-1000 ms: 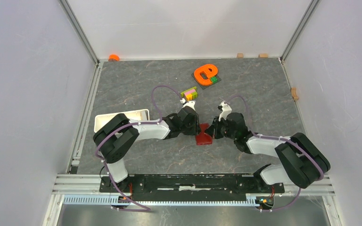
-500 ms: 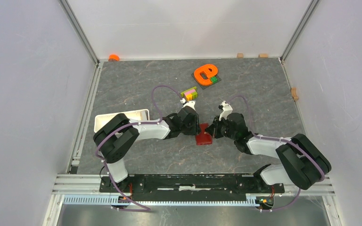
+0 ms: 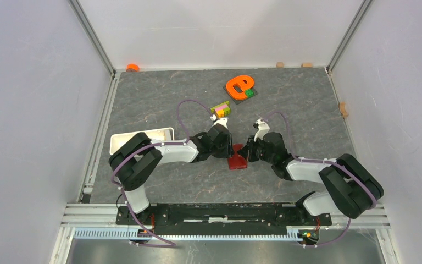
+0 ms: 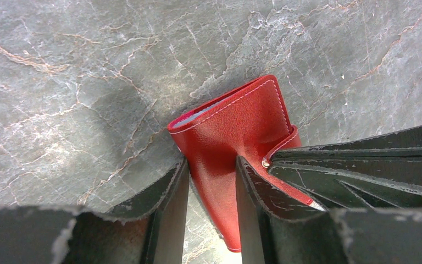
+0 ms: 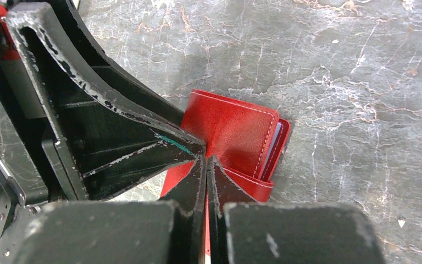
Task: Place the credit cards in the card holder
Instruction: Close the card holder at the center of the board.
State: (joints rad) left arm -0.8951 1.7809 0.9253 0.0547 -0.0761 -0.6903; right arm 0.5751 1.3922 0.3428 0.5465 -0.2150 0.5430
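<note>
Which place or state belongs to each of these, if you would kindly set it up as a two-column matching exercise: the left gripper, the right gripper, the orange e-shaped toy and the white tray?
Column 1
1. left gripper
2. right gripper
3. orange e-shaped toy
4. white tray

Column 2
A. toward the far edge of the table
B. jaws shut, tips at the card holder
C. near the table's left edge
D. fingers partly open, tips at the card holder

Pairs: 1-D, 2-B, 3-A, 4-C
</note>
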